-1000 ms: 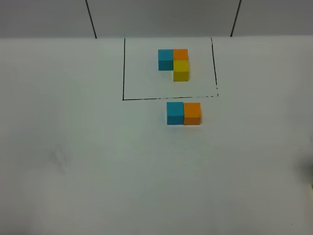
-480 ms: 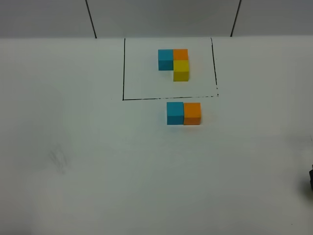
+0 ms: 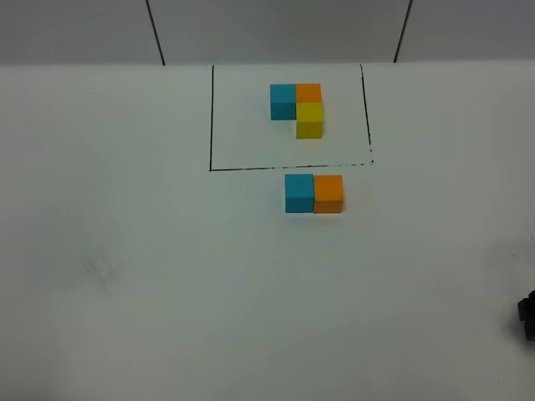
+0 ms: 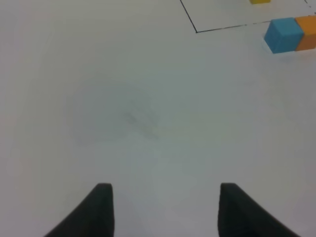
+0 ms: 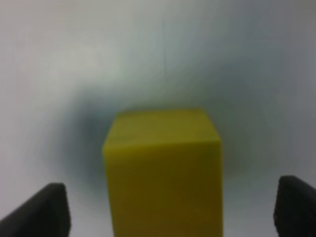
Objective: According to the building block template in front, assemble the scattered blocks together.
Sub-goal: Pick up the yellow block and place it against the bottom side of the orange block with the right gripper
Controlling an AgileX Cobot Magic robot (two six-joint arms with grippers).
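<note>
Right claw [image 5: 170, 207] straddles my yellow cube [image 5: 163, 173], fingers apart, not gripping yet. Next: pinch it, carry it under the orange cube [image 3: 328, 193].

In the high view the right gripper [image 3: 527, 317] is only a dark scrap cut by the right edge, so its jaws cannot be read there, and the left gripper is out of that frame altogether. The right wrist view is blurred: the yellow cube [image 5: 163, 173] fills the middle and runs off the frame edge, with the finger tips [image 5: 42, 210] clipped at the corners and no contact visible. In the left wrist view the orange cube [image 4: 307, 39] and template [image 4: 259, 1] are cut by the frame edges.
</note>
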